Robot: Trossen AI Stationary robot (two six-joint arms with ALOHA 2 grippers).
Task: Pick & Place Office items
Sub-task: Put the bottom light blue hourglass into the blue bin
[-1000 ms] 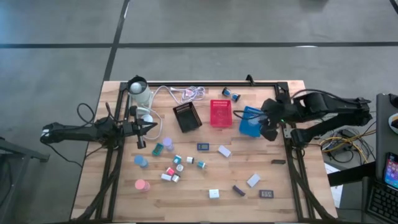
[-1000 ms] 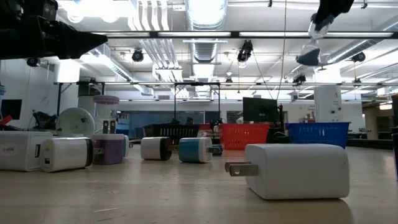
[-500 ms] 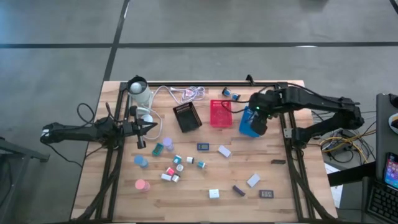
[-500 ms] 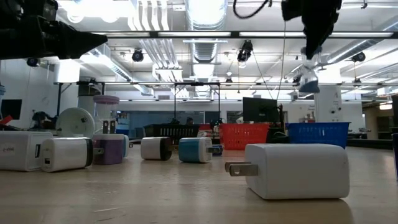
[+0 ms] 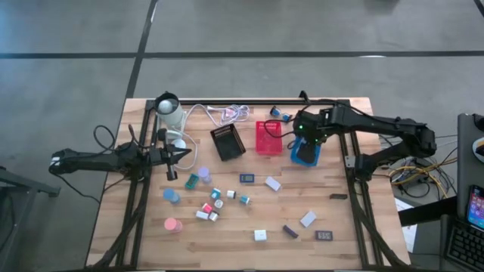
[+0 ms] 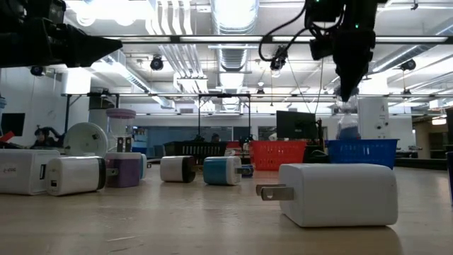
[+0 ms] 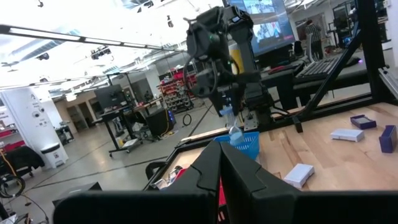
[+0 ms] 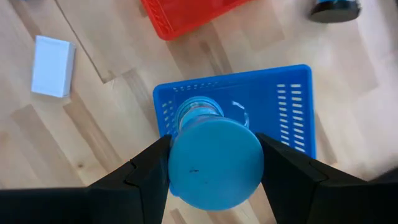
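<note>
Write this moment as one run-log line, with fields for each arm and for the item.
right gripper: holds blue sand timer above blue tray | left gripper: shut, waits at table's left side | item: not released yet

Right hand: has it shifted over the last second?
Yes. The right hand, holding a blue sand timer, has swung leftward from the blue tray's right edge to above it, nearer the red tray.

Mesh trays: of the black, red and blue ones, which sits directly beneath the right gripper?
The blue mesh tray; the right gripper hangs above it holding a blue sand timer.
</note>
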